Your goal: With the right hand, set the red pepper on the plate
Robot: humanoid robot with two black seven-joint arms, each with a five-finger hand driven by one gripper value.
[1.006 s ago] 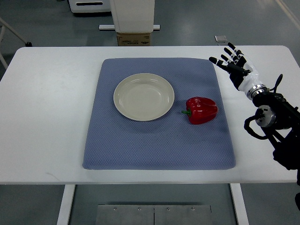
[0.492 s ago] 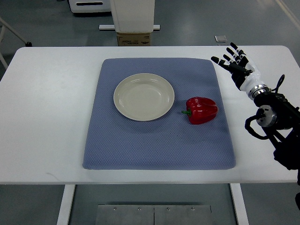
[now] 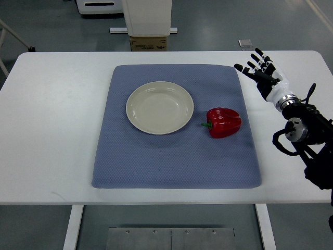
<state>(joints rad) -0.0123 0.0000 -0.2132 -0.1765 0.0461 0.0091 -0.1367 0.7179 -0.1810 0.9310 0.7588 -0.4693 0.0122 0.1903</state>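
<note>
The right hand [image 3: 263, 73] is hovering over the far right part of the white table [image 3: 52, 130], its arm coming in from the picture's right edge. Its fingers [image 3: 258, 52] are spreading apart, dark-tipped and pointing toward the far side and slightly left, and they are holding nothing. The thumb is reaching out toward the blue mat [image 3: 171, 156], its tip sitting just by the mat's far right corner. Whether the hand is touching the tabletop or floating above it is hard to tell from this steep angle. Behind the palm, a white wrist section is leading back into the dark joints and cables of the forearm near the picture's right edge.

The red pepper [image 3: 224, 122] is lying on the right part of the mat, well apart from the hand and nearer to the robot than it. Its green stem is pointing left, toward the plate [image 3: 159, 108]. The pepper is sitting just beside the plate, with a narrow strip of mat showing between stem and rim.

The plate, round and cream-coloured, is resting on the mat a little beyond its middle. The mat is covering the centre of the table.
</note>
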